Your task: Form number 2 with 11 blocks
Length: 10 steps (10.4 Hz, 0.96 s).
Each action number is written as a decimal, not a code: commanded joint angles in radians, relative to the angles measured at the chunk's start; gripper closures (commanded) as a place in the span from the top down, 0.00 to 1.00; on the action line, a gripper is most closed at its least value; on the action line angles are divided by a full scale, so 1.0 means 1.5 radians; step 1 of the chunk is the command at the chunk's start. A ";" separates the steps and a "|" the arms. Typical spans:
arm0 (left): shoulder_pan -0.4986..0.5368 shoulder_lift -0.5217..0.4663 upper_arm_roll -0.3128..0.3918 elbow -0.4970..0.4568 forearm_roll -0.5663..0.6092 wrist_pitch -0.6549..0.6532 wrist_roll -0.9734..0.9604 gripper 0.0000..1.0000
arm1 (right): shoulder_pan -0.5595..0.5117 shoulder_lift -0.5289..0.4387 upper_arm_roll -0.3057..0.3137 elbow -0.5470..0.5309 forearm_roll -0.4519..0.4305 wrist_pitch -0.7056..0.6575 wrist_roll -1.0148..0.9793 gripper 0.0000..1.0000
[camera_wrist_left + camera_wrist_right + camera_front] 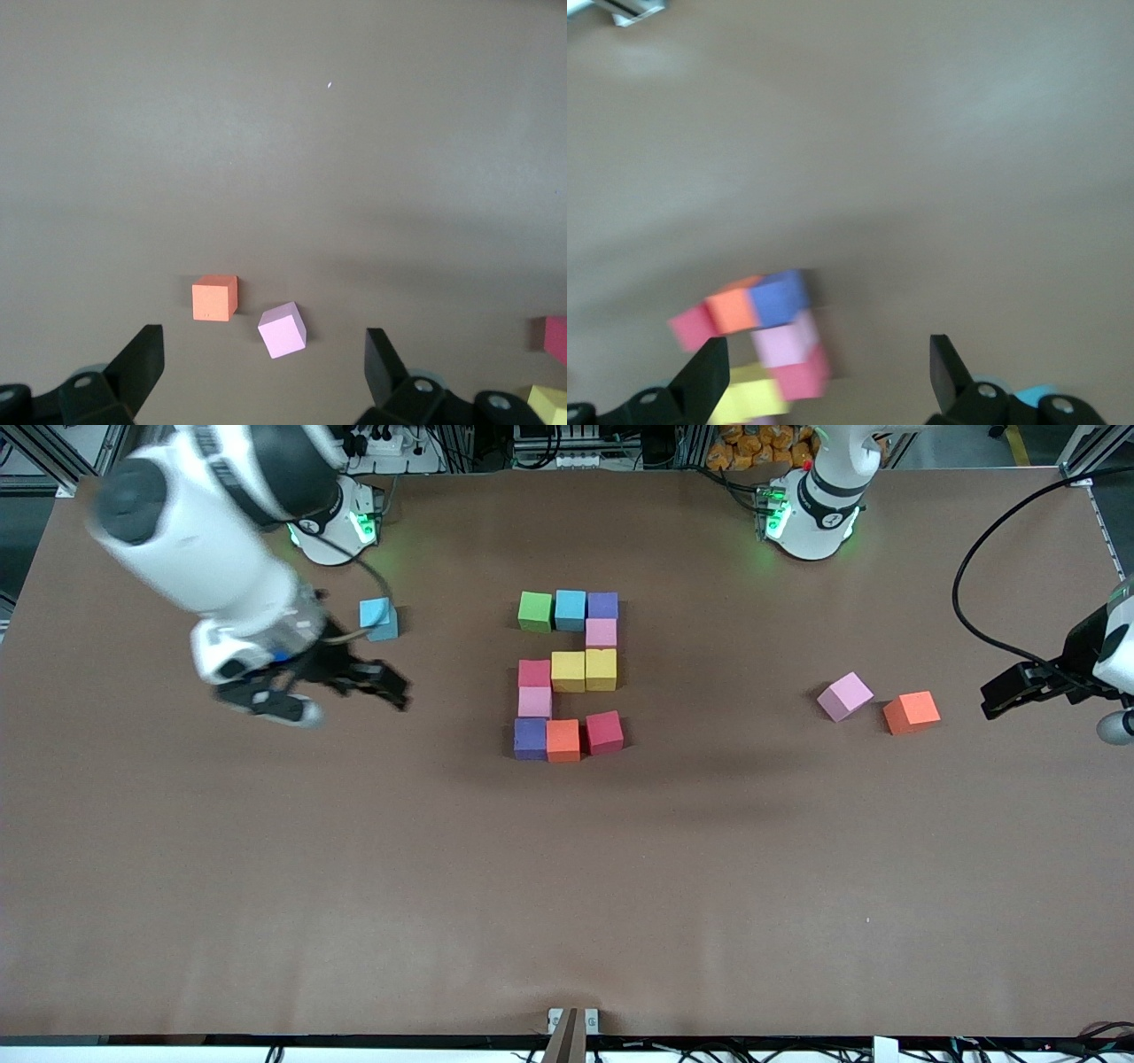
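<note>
Eleven-cube foam number 2 appears complete. Right gripper, fingers wide and empty, hangs beside it toward the right arm's end; left gripper, wide, waits.

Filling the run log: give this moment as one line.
number 2: eleven cubes placed | loose: light blue cube, lilac cube, orange cube | right gripper: open, empty | left gripper: open, empty

The counter is plain matte brown. The number 2 reads, farthest row to nearest: green, blue, purple; pink; red, yellow, yellow; pink; purple, orange, red. Loose blocks: one light blue block, one pink block, one orange block.
</note>
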 commanded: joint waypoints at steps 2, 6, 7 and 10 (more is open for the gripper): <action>-0.007 -0.046 0.021 -0.042 -0.021 -0.019 0.056 1.00 | -0.126 -0.065 0.010 -0.012 -0.085 -0.059 -0.228 1.00; -0.009 -0.057 0.020 -0.049 -0.067 -0.021 0.060 1.00 | -0.222 -0.087 0.006 0.018 -0.097 -0.135 -0.274 1.00; -0.013 -0.059 0.020 -0.049 -0.067 -0.022 0.071 1.00 | -0.224 -0.084 0.000 0.056 -0.098 -0.165 -0.274 1.00; -0.019 -0.056 0.020 -0.050 -0.065 -0.028 0.078 1.00 | -0.220 -0.090 -0.009 0.114 -0.099 -0.234 -0.320 1.00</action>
